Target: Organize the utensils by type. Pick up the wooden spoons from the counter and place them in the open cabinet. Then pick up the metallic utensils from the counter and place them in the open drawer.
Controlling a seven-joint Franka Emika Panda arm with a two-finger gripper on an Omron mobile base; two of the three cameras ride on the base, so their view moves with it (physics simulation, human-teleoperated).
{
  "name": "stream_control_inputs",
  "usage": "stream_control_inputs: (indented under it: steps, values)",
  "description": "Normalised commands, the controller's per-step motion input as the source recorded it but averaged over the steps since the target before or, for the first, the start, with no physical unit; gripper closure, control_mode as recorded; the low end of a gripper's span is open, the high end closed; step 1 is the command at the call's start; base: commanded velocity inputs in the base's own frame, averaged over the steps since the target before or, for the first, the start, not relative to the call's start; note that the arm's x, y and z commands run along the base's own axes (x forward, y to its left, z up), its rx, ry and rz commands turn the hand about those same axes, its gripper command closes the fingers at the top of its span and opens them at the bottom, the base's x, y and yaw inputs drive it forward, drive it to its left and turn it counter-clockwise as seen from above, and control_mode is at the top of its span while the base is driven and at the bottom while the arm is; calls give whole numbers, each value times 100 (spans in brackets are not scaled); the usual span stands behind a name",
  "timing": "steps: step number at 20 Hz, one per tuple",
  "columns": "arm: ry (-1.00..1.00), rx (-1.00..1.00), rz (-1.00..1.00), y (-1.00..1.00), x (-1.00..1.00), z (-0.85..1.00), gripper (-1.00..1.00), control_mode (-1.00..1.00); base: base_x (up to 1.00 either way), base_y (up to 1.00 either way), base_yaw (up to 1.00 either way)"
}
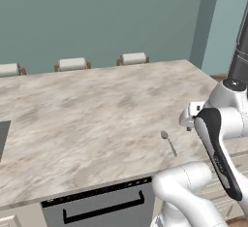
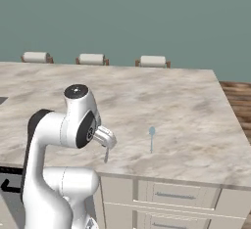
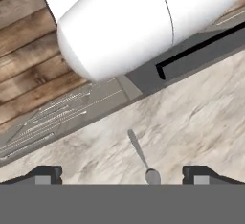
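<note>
One utensil in sight: grey metal spoon, flat on the tabletop, near the front edge, right of centre.
Orientation: bowl toward the far side, handle toward the near edge; lying free, nothing touching it.
Fingers: spread wide, holding nothing, tips either side of the spoon's bowl in the hand view.
Relation: spoon between the tips, apparently below them; contact not seen.
Reason for pose, judged: lined up above the spoon for a pickup.
</note>
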Motion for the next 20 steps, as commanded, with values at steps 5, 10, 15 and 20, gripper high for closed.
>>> stream_control_inputs:
  steps: [5,10,15,20]
  values:
    - [12,-1,20,-28,53,-14,-100,-100,0,0,0]
    - [10,0,12,-29,51,-10,-100,-100,0,0,0]
    - [7,-1,2,-35,40,-16,-100,-100,0,0,0]
    - [2,0,-2,-41,27,-32,-100,-100,0,0,0]
